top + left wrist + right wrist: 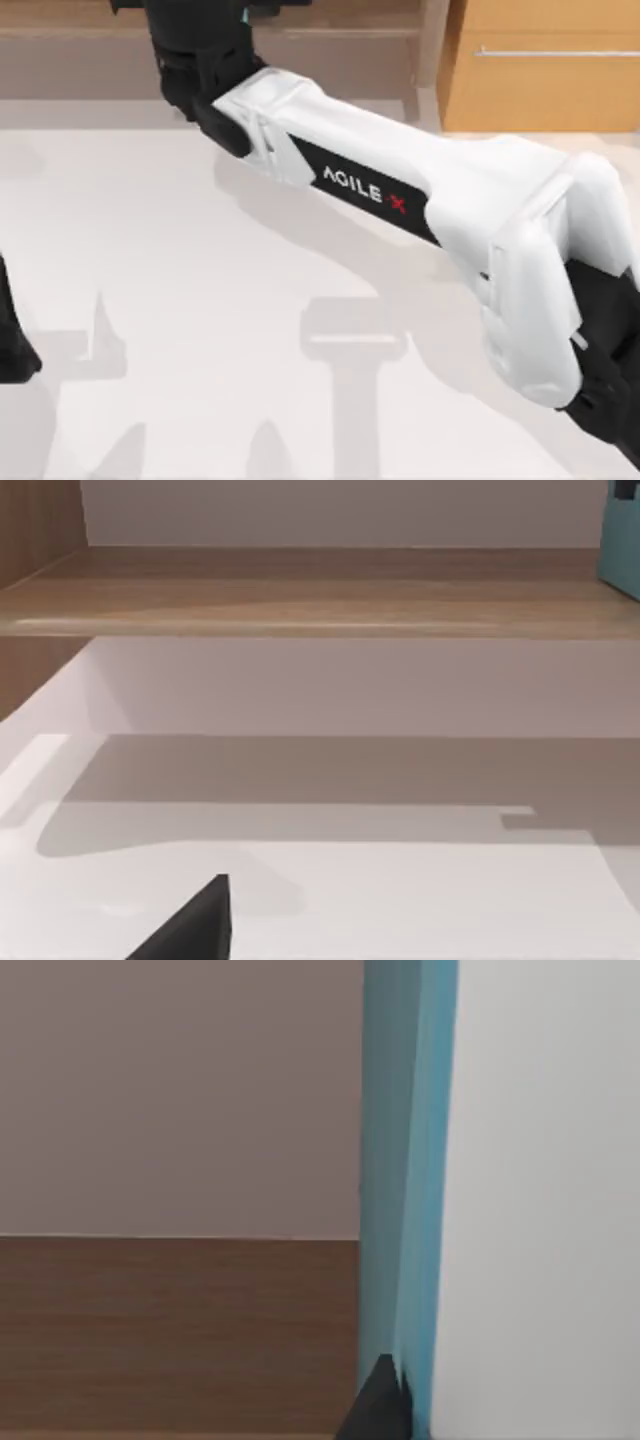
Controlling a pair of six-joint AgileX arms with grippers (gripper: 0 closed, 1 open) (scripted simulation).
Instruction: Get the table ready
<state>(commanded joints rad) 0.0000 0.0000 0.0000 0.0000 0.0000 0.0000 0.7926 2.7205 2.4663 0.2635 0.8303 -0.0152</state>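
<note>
The table [180, 300], a very large, plain, smooth white flat top, takes up most of the top view. It runs from the near edge back to a long brown wooden shelf [340, 60] and to an orange-wood drawer cabinet [540, 90] with a silver bar handle [555, 52] at the far right. Only shadows lie on its surface.

The white right arm [420, 190] stretches slantwise across the table from the near right toward the far left. Its dark right gripper [195, 50] is up at the shelf. In the right wrist view, that gripper is close against a teal, flat-sided upright object [400, 1160] standing on the shelf boards. A plain white face lies beside the object (whether this belongs to it cannot be told). Whether this pincer is apart or together cannot be told either.

The left arm [12, 350] sits at the table's left edge. The left gripper [195, 930] hangs low over the white top and faces the shelf. Its state also cannot be told.

The table itself looks rigid, heavy and fixed, so it is a surface to place things on, not something to grasp. Because the top is so flat, anything set down on it would probably stay where it is put. The teal object looks stiff and thin, and probably light. Pinching it across its narrow thickness, low enough that it does not tip, seems the sensible grip.
</note>
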